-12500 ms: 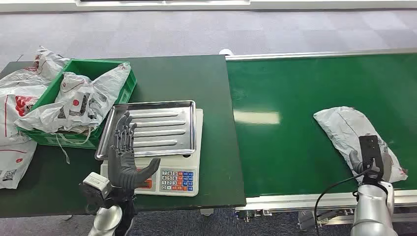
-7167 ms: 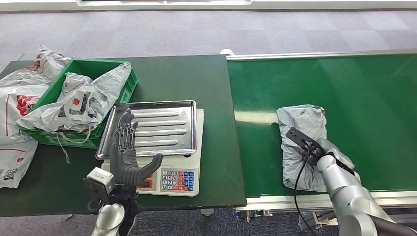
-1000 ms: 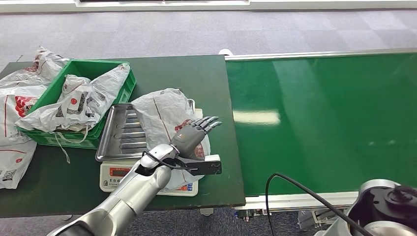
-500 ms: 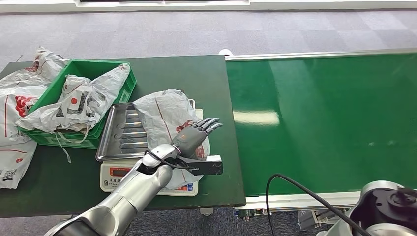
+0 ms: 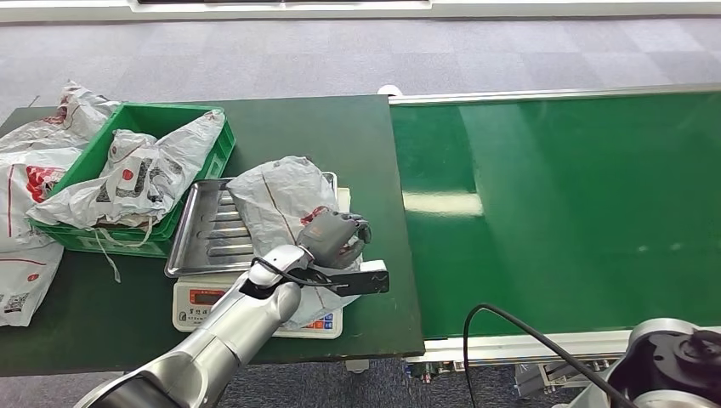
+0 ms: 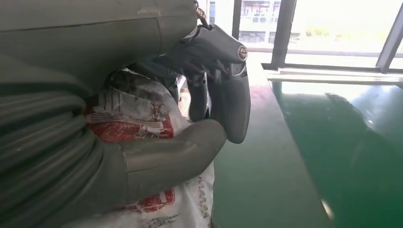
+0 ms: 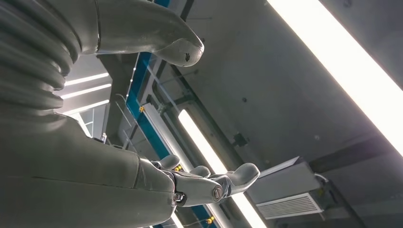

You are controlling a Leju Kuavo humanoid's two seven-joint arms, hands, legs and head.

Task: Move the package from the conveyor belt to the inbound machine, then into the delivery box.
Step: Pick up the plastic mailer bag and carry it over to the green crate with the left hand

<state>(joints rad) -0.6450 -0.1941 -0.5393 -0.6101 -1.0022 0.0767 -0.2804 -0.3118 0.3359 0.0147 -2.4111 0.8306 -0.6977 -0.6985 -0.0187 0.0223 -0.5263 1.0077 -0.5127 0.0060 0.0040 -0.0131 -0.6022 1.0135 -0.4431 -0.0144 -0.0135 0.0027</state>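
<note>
Green worktop: package [image 5: 285, 200] sits on scale tray [image 5: 197, 240]. Left hand [image 5: 333, 236], flat half a second ago, now curls onto its near edge, likely gripping for the green box [image 5: 218, 149]. Right hand [image 7: 209, 183] spread, holding nothing.

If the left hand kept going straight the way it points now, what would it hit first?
Probably nothing new: the left hand already curls on the package on the scale tray. Beyond it lies the bare table edge, then the conveyor belt.
</note>
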